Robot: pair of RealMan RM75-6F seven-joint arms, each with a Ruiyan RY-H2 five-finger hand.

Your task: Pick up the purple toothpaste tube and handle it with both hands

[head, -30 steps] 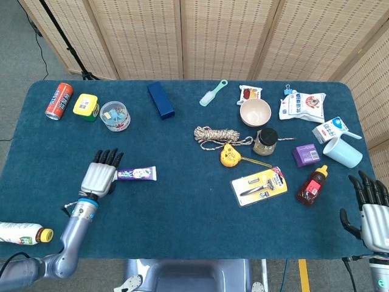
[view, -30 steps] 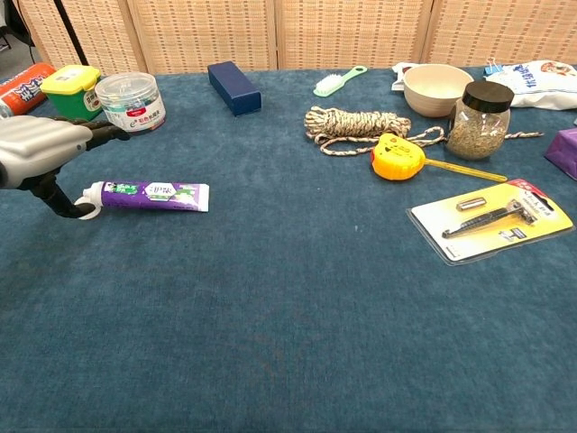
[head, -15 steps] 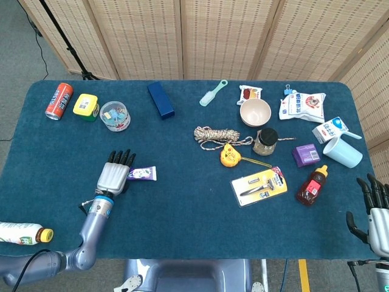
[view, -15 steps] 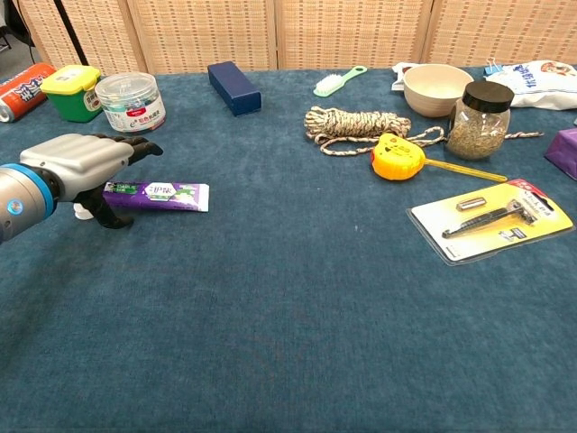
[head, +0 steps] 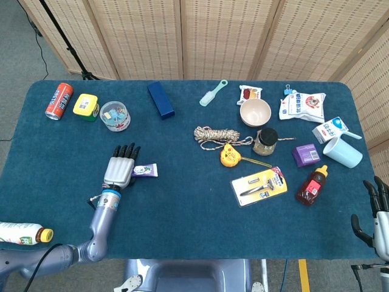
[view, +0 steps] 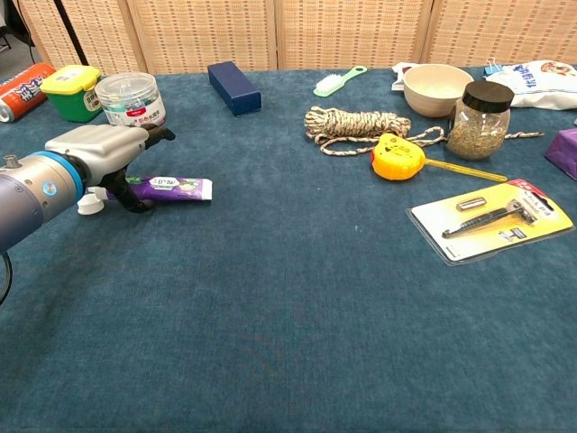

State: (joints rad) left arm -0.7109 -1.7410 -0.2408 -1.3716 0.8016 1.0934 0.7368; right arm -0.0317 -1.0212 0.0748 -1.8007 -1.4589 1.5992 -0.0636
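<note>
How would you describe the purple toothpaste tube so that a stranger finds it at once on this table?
Look at the left part of the blue table, in front of the clear round tub. There the left hand hovers over a flat tube lying on its side. This toothpaste tube is the only purple and white one, with a white cap.

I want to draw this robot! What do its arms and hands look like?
The left hand has a silver-grey metal back and black fingers. Its wrist has a bright blue ring, then a rounded silver arm with a thin black cable. The right hand looks the same: grey with black fingers.
</note>
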